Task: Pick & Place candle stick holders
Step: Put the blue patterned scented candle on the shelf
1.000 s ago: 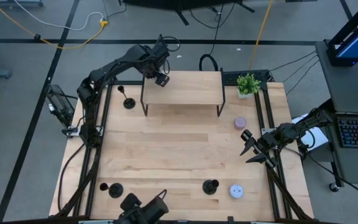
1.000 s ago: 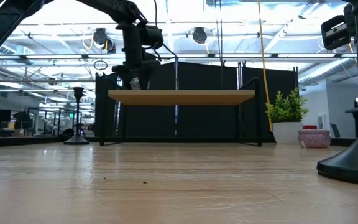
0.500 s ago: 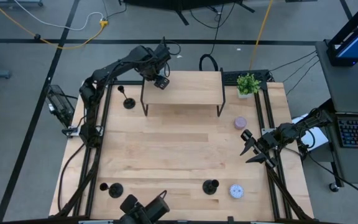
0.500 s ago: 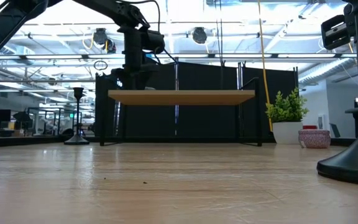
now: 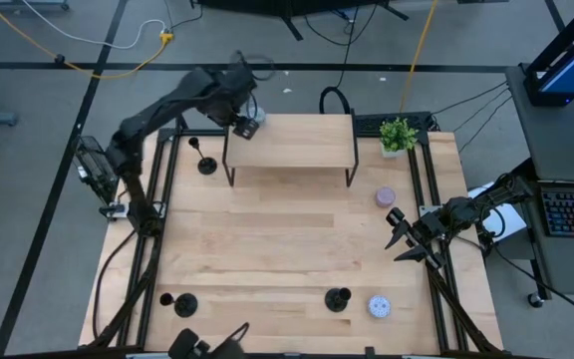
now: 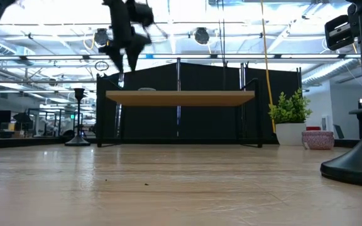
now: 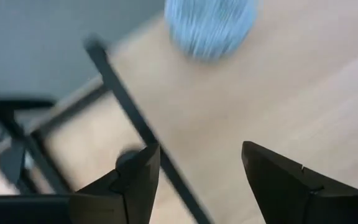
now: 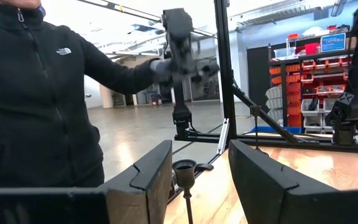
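Claw check: left gripper [image 5: 248,127] hangs over the shelf's [image 5: 297,150] left end, jaws apart, nothing in them.
Right gripper [image 5: 399,239] waits, apparently parted and empty; I'm staying with the left one by the light blue container on the shelf.

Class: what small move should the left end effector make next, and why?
Probably descend toward the light blue container on the shelf: the left end effector hovers open and empty over the shelf's corner, and that container sits close below.
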Controlling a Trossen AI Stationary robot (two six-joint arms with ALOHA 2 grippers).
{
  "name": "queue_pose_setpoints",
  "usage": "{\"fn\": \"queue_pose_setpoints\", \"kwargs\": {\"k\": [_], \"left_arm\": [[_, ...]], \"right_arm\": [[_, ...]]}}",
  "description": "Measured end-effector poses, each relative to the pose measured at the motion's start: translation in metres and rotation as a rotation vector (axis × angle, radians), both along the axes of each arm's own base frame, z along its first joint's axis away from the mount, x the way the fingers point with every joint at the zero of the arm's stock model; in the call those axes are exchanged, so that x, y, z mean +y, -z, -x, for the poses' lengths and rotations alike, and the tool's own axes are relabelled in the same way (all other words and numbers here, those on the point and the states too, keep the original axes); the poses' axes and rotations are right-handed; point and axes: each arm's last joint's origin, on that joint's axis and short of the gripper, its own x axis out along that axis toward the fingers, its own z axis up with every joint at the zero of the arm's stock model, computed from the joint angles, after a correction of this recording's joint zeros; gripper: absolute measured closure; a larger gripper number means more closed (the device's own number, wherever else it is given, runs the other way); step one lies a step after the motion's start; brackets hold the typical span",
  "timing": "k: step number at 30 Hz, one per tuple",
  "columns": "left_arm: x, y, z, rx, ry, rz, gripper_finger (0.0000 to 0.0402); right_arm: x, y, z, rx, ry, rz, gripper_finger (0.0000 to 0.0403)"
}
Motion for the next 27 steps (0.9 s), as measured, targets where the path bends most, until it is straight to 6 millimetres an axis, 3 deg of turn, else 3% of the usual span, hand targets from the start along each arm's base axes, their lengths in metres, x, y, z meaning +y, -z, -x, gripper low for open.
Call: {"fn": "queue_pose_setpoints", "kwargs": {"k": [5, 10, 13, 20, 27], "left_arm": [[-0.002, -0.042, 0.003, -0.251, 0.024, -0.243, 0.0168], [0.018, -0.049, -0.011, -0.382, 0.051, -0.393, 0.0168], [0.039, -0.033, -0.024, -0.383, 0.043, -0.413, 0.0168], [0.081, 0.026, -0.046, -0.295, -0.01, -0.33, 0.0168], [0.092, 0.058, -0.048, -0.199, -0.037, -0.231, 0.0168]], "right_arm": [[0.0, 0.0, 0.0, -0.001, 0.0, 0.001, 0.0252], [0.0, 0.0, 0.0, 0.0, 0.0, 0.0, 0.0252], [0.0, 0.0, 0.0, 0.0, 0.0, -0.001, 0.0252], [0.0, 0.0, 0.0, 0.001, -0.001, -0.002, 0.0252], [0.0, 0.0, 0.0, 0.001, -0.001, -0.002, 0.0252]]}}
